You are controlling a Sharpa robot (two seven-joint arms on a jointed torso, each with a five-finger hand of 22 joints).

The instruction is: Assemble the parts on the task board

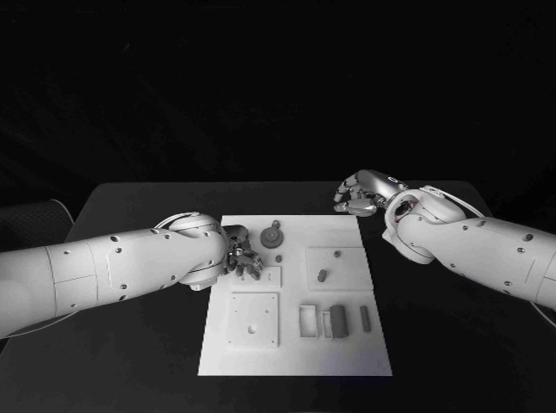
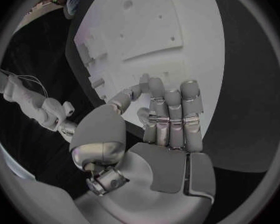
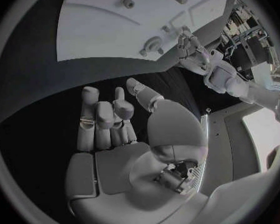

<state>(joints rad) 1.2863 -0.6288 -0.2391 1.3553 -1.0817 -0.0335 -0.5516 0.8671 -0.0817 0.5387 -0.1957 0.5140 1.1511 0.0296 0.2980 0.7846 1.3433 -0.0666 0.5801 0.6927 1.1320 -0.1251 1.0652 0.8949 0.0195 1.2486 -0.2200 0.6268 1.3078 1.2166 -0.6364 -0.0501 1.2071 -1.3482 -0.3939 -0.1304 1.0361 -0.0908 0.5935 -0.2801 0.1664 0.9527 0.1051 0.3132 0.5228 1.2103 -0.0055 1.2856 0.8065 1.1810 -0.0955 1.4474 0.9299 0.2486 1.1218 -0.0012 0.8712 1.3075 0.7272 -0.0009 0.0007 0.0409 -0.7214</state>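
The task board (image 1: 297, 297) lay at the centre of the black table (image 1: 142, 202), with grey parts (image 1: 339, 319) on it. The left hand (image 1: 240, 258) hovered over the board's left edge, fingers nearly closed, apparently holding something. The right hand (image 1: 359, 194) hung beyond the board's far right corner, fingers loosely spread and empty.

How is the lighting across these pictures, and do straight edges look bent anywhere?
Head view: dark surroundings, the white rectangular task board brightest against the black table. Left wrist view: the board's edges bow strongly and the silver left hand looks sharp. Right wrist view: the board edge curves past the silver right hand.
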